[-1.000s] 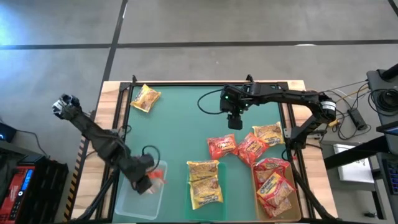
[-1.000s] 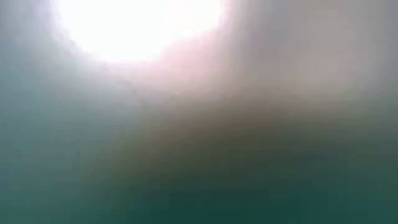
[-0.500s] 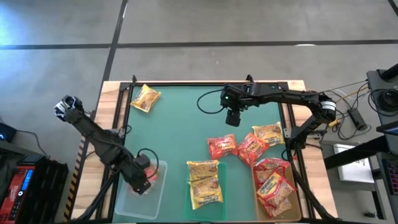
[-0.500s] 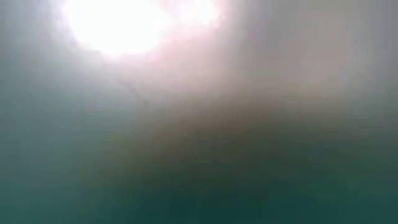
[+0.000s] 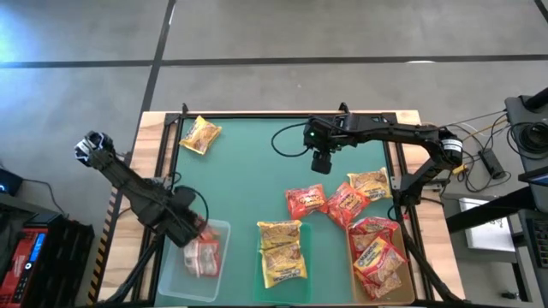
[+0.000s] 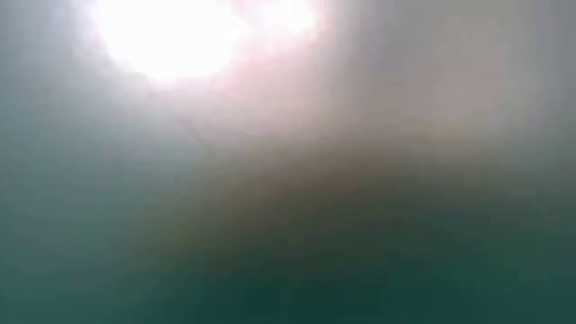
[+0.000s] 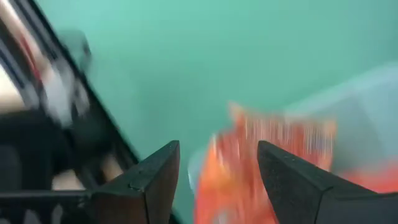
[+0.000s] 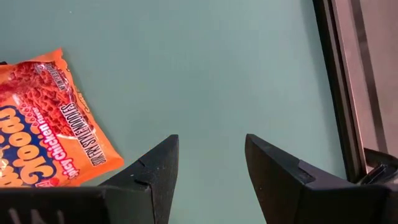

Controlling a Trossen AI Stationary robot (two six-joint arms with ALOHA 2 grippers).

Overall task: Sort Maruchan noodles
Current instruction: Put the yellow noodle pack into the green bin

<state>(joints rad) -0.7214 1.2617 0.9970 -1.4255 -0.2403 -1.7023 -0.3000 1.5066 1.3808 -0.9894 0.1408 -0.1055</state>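
High view is showing the left gripper hanging just over the far edge of a clear plastic tray at the near left of the green mat, with a red-and-pale packet lying inside that tray; its fingers are standing apart with nothing between them, so by my judgement a drop-off is just being finished and the arm needs to lift clear before going for another packet. Left wrist view is giving another packet as a crinkly orange-red blur beyond the spread fingers. Farther out, a lone yellow packet is lying near the mat's far left corner, well apart from the rest, and looks a fair next target. Moving rightward, a stack of yellow packets is sitting near the front middle, then two loose red packets and another yellow one are lying on the mat, all square, glossy and wrinkled. The right gripper is hovering over bare mat beyond them, fingers parted and empty. At far right, red packets are piling in a brown tray.
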